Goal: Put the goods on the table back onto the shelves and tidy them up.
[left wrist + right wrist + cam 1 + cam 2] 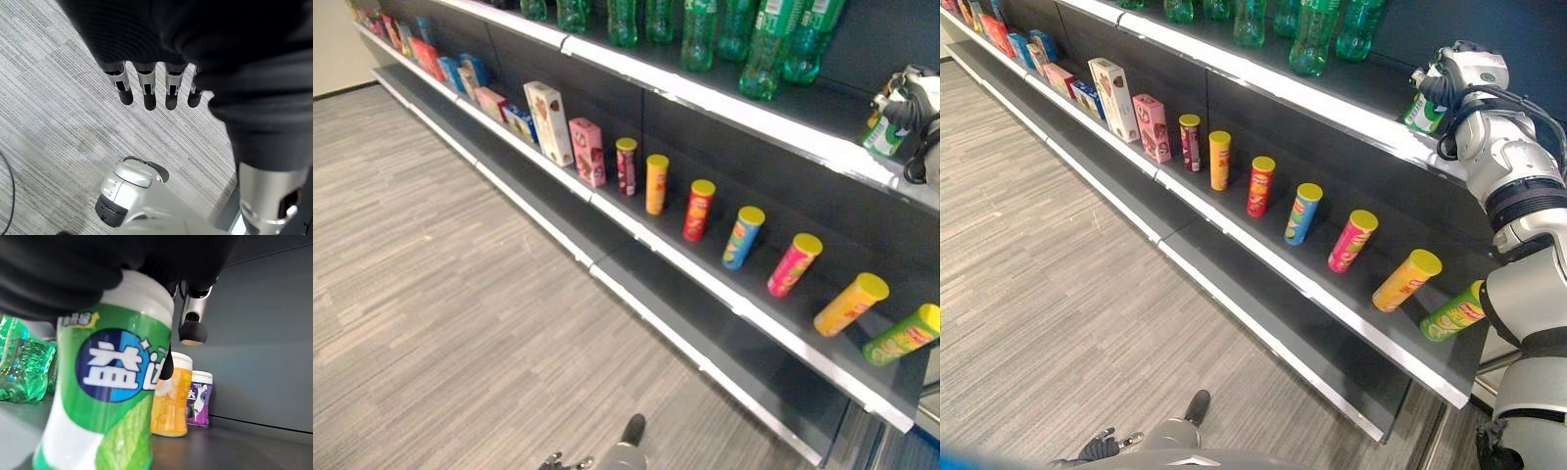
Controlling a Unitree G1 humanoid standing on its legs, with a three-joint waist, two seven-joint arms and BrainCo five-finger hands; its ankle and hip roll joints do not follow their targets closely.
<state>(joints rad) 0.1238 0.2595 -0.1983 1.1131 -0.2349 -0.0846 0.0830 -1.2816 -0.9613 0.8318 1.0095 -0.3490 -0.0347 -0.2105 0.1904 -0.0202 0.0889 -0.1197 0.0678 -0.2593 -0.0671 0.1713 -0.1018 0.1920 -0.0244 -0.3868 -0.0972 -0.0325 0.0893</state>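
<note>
At the upper right of the right eye view the right hand [1449, 83] is raised to the top shelf [1332, 103], its fingers curled over the white cap of a green and white jar [1424, 114]. The right wrist view shows the same jar [105, 396] close up, held from the side, its base at or just above the dark shelf board; whether it touches cannot be told. Behind it on that board stand an orange jar [168, 396] and, just beside it, a smaller purple jar [199, 399], both upright with pale lids shut, so their contents are hidden. To the left on the same shelf stand green plastic bottles [1317, 34]. The middle shelf [1263, 250] carries a spaced row of tall tubes with yellow lids: dark red [1191, 142], orange [1220, 160], red [1259, 186], blue [1302, 213], pink [1351, 241], yellow [1406, 280] and green [1451, 313]. Farther toward the upper left are a pink box [1152, 127], a taller cream box [1114, 98] and more small boxes. The left hand [146, 90] hangs over grey carpet [44, 107], fingers straight and holding nothing.
</note>
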